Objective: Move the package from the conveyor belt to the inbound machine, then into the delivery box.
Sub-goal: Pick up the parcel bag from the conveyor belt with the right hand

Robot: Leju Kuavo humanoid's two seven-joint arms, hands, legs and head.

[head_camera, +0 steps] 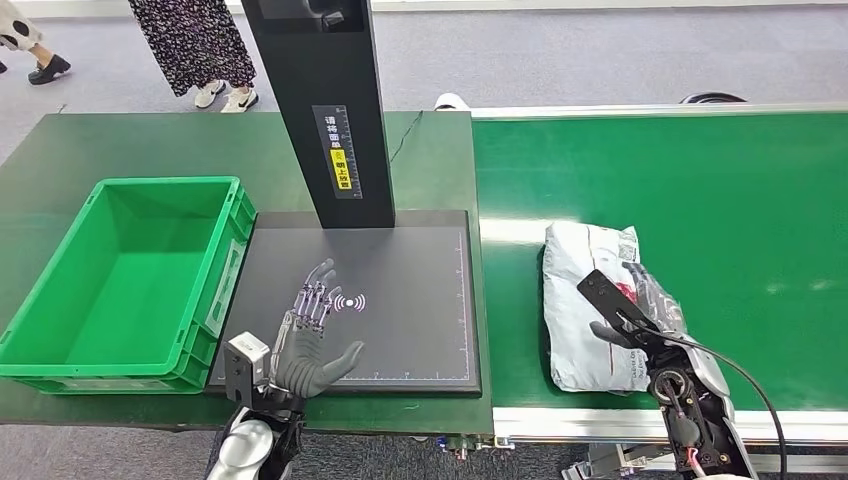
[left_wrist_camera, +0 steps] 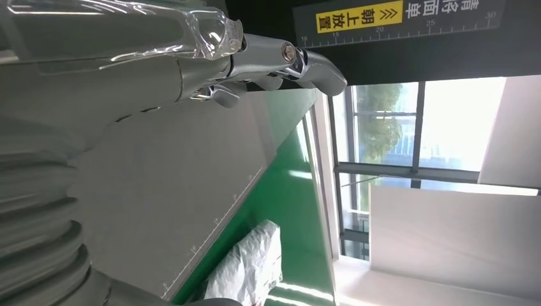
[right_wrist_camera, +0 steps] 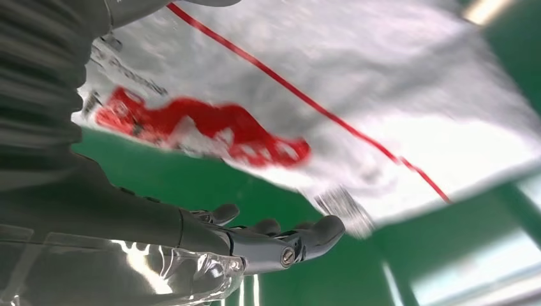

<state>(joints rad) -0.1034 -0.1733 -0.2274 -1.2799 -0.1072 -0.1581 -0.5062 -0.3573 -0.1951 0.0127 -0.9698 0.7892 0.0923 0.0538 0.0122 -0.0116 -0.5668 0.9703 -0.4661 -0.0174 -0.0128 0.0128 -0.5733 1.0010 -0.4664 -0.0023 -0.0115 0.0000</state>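
package (head_camera: 590, 305): grey-white mailer bag lying flat on the green conveyor belt (head_camera: 740, 200), not yet lifted
right hand (head_camera: 628, 318): over the near right part of the package, fingers extended along its right edge; whether it actually grips the bag I cannot tell
right wrist view: the package (right_wrist_camera: 357, 83) sits just past the fingertips (right_wrist_camera: 322, 231), with belt showing between them, so contact looks unsettled
long axis: the bag runs away from the robot, roughly along the line of the right hand's reach
nearer hand: the right, plainly; the left is well apart from the bag
left hand (head_camera: 312, 340): open, fingers spread, holding nothing, poised above the inbound machine (head_camera: 400, 300) platform
way to go: the machine's dark plate lies to the left of the right hand, the delivery box (head_camera: 130, 280) beyond it, left of the left hand
judgement: the pick-up is still the step in hand
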